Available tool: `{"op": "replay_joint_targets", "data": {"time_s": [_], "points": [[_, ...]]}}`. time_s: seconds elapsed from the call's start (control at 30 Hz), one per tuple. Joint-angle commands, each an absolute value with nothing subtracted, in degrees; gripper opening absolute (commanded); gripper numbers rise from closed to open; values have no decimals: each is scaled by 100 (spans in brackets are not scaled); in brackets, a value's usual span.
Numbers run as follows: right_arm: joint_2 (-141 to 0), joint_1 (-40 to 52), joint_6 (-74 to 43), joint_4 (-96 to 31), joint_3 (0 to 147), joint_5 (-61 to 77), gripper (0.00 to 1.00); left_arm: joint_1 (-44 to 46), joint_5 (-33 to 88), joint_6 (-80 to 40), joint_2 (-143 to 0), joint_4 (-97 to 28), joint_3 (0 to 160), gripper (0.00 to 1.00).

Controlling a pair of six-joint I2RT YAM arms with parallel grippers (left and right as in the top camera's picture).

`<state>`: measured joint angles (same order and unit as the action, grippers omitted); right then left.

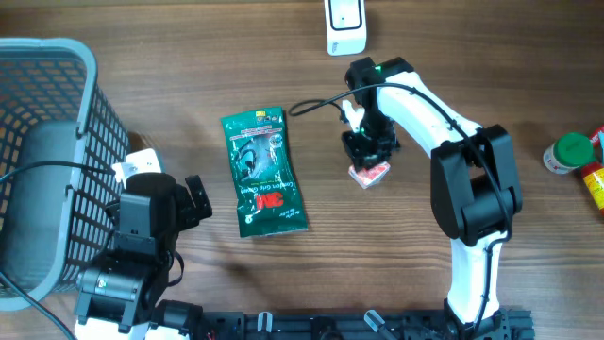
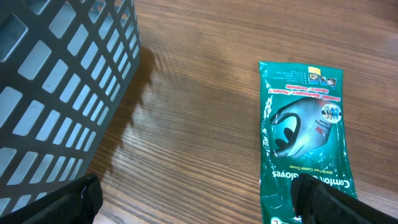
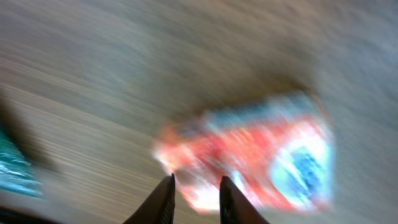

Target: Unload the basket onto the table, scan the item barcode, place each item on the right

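Observation:
A small red and white packet [image 1: 369, 174] lies on the wooden table just right of centre. My right gripper [image 1: 366, 149] points down right over its far edge. In the right wrist view the packet [image 3: 261, 162] is a motion-blurred red shape with a blue and white patch, and the right gripper [image 3: 196, 186] has its jaws a narrow gap apart at the packet's near edge, with nothing clearly pinched. A white scanner [image 1: 345, 24] stands at the table's far edge. My left gripper [image 1: 193, 198] is wide open and empty near the basket.
A green glove package [image 1: 263, 172] lies flat at centre; the same package [image 2: 308, 130] shows by my left gripper [image 2: 202, 202]. A grey mesh basket [image 1: 57, 151] fills the left side. A green-capped bottle [image 1: 569, 153] and a red container [image 1: 595, 179] sit at the right edge.

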<state>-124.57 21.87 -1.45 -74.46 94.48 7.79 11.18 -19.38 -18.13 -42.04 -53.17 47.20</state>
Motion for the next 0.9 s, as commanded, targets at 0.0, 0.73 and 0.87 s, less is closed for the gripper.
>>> {"op": "replay_joint_targets", "data": {"time_s": [0.0,0.73,0.87], "points": [[-12532,2165,-1002,-7754,9437,-1140,28,1090,-1887,-1863,-4174,-5308,4720,100],[-12532,2021,-4646,-6353,8525,-661,7,1090,-1887,-1863,-4174,-5308,4720,100],[-12510,2016,-3699,-5374,8608,-554,6,1090,-1887,-1863,-4174,-5308,4720,100]]}}
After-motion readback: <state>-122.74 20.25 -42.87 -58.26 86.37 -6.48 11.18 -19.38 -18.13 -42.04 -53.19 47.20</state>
